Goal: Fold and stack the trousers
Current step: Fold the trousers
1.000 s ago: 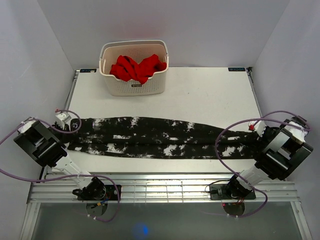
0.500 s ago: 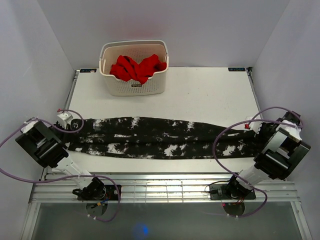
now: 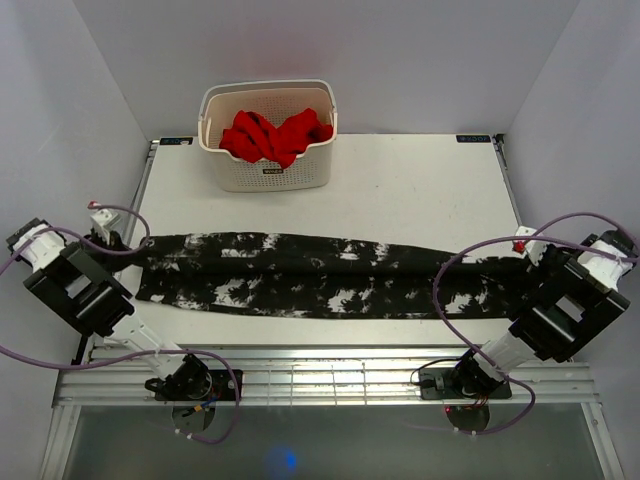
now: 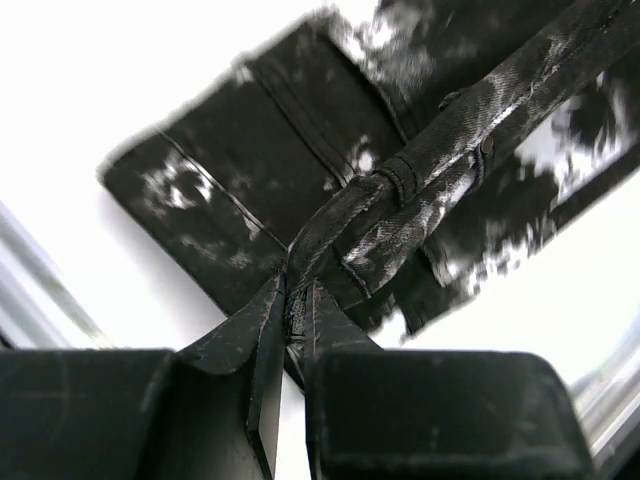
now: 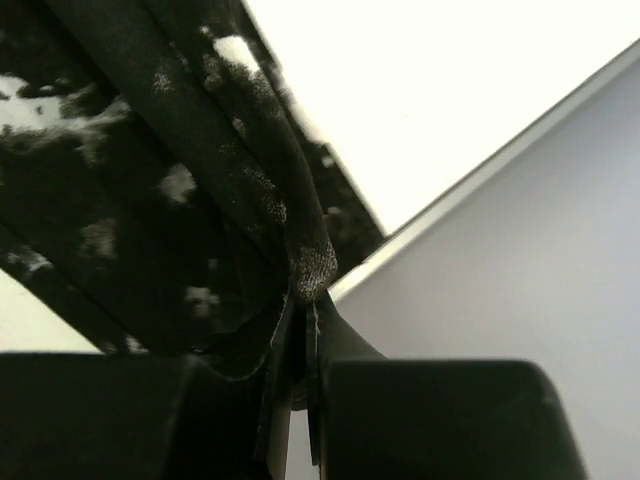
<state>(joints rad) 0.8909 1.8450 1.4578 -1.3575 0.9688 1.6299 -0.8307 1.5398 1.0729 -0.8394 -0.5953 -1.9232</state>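
The left claw pinches a fold at the waist end of the trousers and the right claw is pressed together on the leg end. The speckled cloth therefore runs taut from one claw to the other, its middle lying on the bench between them. To fold well, I judge both claws should lift and travel together at even tension, so one long side lands squarely on the other without twisting or slipping from such thin pinches. The white bench reaches beyond the claws to a basket holding a red garment, and plain walls stand close outside each claw.
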